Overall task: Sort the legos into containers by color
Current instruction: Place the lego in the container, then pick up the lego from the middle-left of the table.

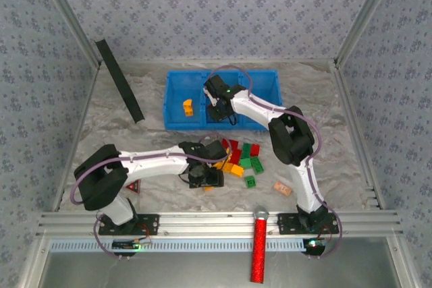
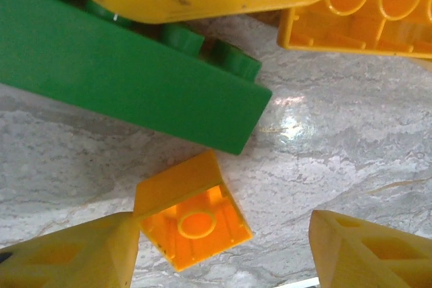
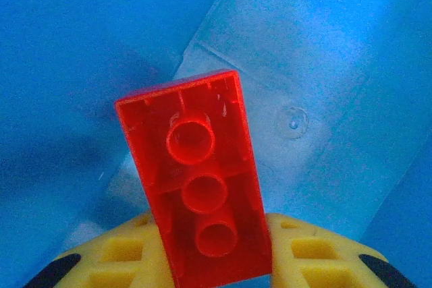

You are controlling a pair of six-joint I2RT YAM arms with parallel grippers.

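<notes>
Marbled white table top (image 1: 317, 133), patterned walls behind. Bright blue plastic three-compartment bin (image 1: 270, 79) sat at the far side with one orange lego (image 1: 187, 106) in its left compartment. Right gripper (image 1: 221, 111) was down in the middle compartment, clamped on a red opaque plastic lego (image 3: 199, 180), hollow underside with three tubes facing the wrist camera. Left gripper (image 1: 204, 179) hung over the loose pile of red, green and yellow legos (image 1: 243, 156), jaws partly apart, gripping nothing. Small orange lego (image 2: 192, 224), hollow side up, lay between its fingertips (image 2: 74, 254), just beside one.

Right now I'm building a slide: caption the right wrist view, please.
Right gripper holds a red brick, underside to camera, inside the blue bin.
</notes>
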